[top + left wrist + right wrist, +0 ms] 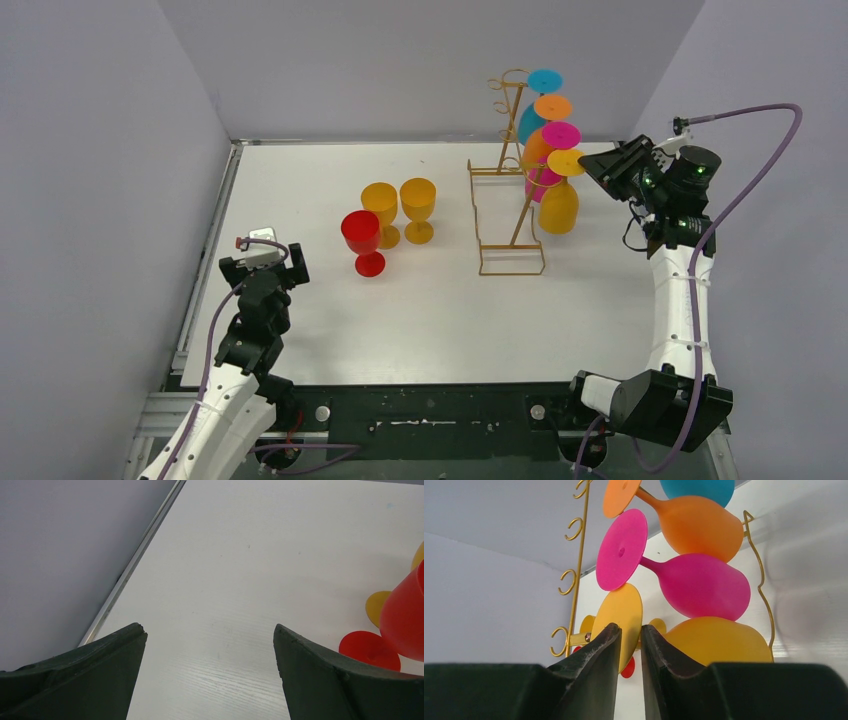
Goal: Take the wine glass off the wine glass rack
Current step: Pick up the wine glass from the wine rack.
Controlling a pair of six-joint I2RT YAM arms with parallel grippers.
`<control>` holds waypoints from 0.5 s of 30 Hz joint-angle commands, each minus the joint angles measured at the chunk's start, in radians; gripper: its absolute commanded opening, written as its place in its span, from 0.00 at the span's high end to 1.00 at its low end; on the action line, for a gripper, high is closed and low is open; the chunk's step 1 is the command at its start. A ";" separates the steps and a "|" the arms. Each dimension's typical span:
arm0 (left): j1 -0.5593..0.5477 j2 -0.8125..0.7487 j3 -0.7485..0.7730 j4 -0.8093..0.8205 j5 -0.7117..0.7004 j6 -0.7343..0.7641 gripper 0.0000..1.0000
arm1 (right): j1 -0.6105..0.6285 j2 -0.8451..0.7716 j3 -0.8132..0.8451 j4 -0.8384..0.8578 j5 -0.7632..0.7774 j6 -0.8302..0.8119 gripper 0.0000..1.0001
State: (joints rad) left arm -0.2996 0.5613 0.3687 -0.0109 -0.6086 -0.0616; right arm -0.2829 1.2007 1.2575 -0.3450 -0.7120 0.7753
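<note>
Right wrist view first. Shows the right claw point(630, 630) with one finger on each side of the round foot point(624, 605) of the yellow wine glass point(719, 642). Nearly shut, with only a thin gap left. Cannot tell if squeezing the foot yet.

Found hanging bowl-down on the gold wine glass rack point(580, 555), lowest of four, at the far right of the tabletop point(240, 555). Sits just under the pink glass point(699, 585).

To do this step well: pinch the foot well in from its rim, firm but gentle. Check the hold before pulling. Then slide the glass out the way the hook opens, not straight down. Go slow, so as not to bump the pink glass or tip the thin rack.

On the near left: left claw point(209, 628), wide open, holding nothing, above bare tabletop, near the red glass point(405, 615). Best kept out of the way.
</note>
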 commanded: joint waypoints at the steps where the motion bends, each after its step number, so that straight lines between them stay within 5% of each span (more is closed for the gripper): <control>1: -0.004 -0.007 0.004 0.041 0.007 0.014 0.03 | -0.007 -0.003 0.012 0.039 0.021 0.024 0.78; 15: -0.004 -0.008 0.003 0.042 0.012 0.014 0.03 | -0.010 -0.024 0.045 -0.002 0.057 0.075 0.92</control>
State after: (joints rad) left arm -0.3000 0.5613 0.3687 -0.0109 -0.6003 -0.0620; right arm -0.2829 1.2022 1.2602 -0.3496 -0.6830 0.8219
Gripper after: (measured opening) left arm 0.974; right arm 0.101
